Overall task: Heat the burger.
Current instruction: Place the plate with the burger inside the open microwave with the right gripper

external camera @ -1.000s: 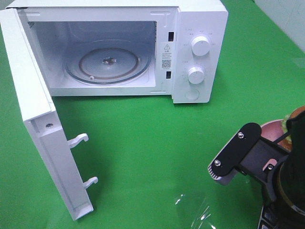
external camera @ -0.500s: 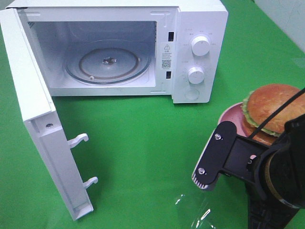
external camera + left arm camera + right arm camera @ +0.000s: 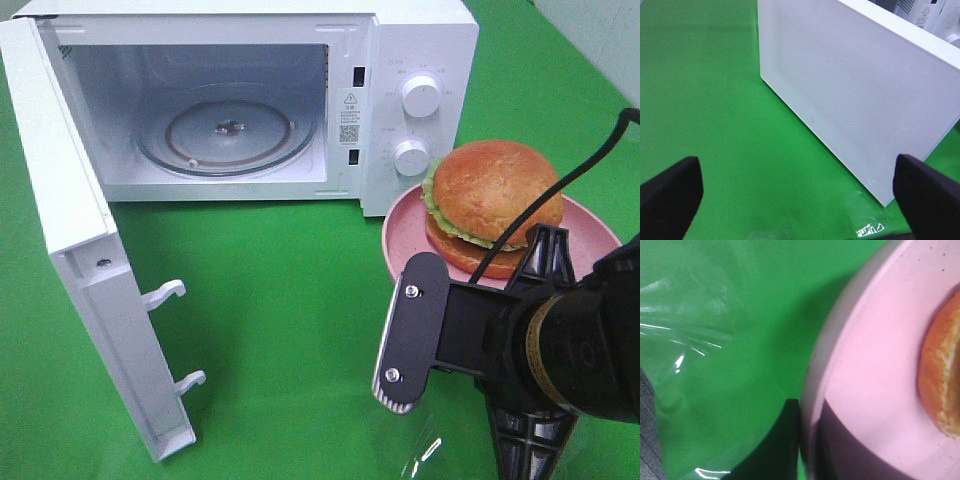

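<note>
Item 1. Tabletop [image 3: 290,300]: covered in green cloth and carrying everything listed below.

Item 2. Microwave [image 3: 415,40]: white, at the far side of the tabletop. Its door [image 3: 75,230] stood swung wide open on the left, with two latch hooks [image 3: 165,293] projecting from its inner edge. The cavity held only the glass turntable [image 3: 228,128]. Two round knobs were on the control panel, upper [image 3: 420,94] and lower [image 3: 411,157].

Item 3. Burger [image 3: 492,205]: domed brown bun with a green lettuce edge. It sat on a flat pink plate [image 3: 405,240], outside the microwave, just in front of and to the right of the control panel. Burger and plate partly covered the panel's lower corner in the high view.

Item 4. Right claw [image 3: 809,440]: closed on the near rim of the plate, one dark finger under the rim and one over it. It gripped the plate, not the burger. The plate was raised off the cloth.

Item 5. Left claw [image 3: 799,197]: fingers spread wide and holding nothing. It faced the outer side of the open door, over bare cloth.

Item 6. Clear plastic film [image 3: 425,450]: crumpled, lying on the cloth at the near edge, below the right arm.
</note>
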Action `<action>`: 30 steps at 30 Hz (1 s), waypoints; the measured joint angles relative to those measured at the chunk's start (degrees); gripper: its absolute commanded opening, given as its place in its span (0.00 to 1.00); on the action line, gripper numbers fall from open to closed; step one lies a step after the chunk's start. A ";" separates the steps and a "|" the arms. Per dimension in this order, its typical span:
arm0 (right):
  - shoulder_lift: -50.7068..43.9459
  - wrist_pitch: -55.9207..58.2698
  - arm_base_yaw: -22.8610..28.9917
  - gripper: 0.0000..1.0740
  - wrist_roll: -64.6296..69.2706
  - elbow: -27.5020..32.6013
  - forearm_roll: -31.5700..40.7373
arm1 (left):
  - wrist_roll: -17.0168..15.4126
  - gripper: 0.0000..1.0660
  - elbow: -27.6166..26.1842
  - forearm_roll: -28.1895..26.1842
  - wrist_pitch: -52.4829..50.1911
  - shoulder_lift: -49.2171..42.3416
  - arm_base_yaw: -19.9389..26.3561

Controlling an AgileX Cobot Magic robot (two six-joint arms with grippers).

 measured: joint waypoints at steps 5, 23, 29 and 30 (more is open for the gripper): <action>0.00 -2.29 -0.46 0.00 -6.07 0.00 0.00 | 0.00 0.89 0.00 0.00 0.00 0.00 0.00; 0.11 -16.33 -13.52 0.00 -44.18 0.00 4.13 | 0.00 0.89 0.00 0.00 0.00 0.00 0.00; 0.11 -20.57 -17.93 0.00 -62.17 0.00 12.38 | 0.00 0.89 0.00 0.00 0.00 0.00 0.00; 0.11 -21.08 -19.19 0.00 -69.16 0.00 15.93 | 0.00 0.89 0.00 0.00 0.00 0.00 0.00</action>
